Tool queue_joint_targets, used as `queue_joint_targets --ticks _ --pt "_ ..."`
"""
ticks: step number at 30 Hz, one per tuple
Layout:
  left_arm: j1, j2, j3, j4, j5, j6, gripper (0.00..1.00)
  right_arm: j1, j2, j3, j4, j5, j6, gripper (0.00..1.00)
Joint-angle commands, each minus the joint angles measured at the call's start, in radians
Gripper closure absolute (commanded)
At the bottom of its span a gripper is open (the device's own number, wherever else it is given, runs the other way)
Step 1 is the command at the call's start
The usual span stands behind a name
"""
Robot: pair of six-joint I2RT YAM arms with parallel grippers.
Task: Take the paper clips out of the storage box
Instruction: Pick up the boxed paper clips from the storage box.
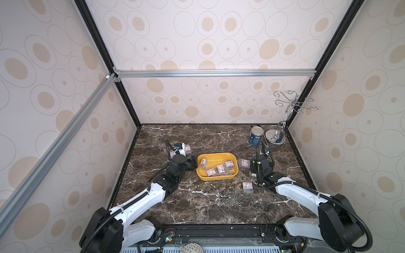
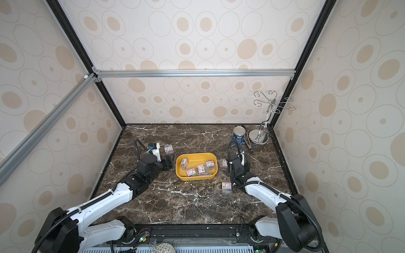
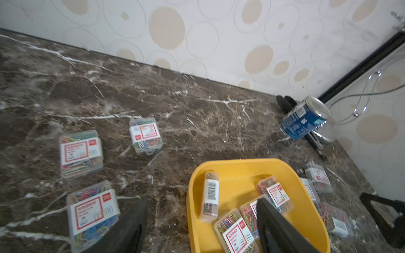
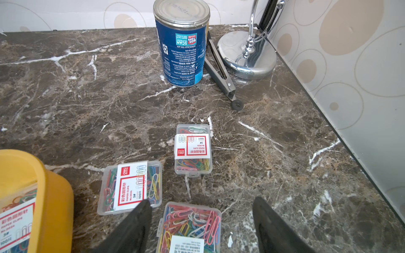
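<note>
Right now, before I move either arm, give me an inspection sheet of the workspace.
Surface: dark brown marble-patterned tabletop, white-veined.
Job's things: shallow yellow plastic tray holds about five clear plastic paper clip boxes; others lie on the tabletop on either side.
Clutter: blue-labelled tin can, metal tongs, chrome hook stand, far right corner.
Grippers: left gripper open over the tray's edge; right gripper open over one paper clip box lying on the tabletop.
Cables: black corrugated conduit loops at both wrists; no snag seen.
Surroundings: oval-patterned wall panels, aluminium frame bar.
</note>
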Motion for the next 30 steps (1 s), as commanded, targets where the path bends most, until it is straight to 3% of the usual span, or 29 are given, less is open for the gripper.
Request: queue_joint_targets --ticks 1,3,12,30 --pt "-0.043 0.089 0.096 -0.083 0.027 0.044 0.32 -0.002 0.020 0.026 -0.028 0.020 0.014 0.26" --pt "-0.055 0.154 0.141 -0.102 0.049 0.044 0.40 0.000 0.021 0.028 -0.030 0.020 0.015 0.26" --pt "-0.087 0.361 0.295 -0.222 0.005 0.037 0.49 -0.001 0.018 0.023 -0.025 0.020 0.013 0.26" --pt "-0.135 0.635 0.525 -0.467 -0.188 0.029 0.50 0.000 0.049 0.052 -0.050 0.017 0.013 0.26"
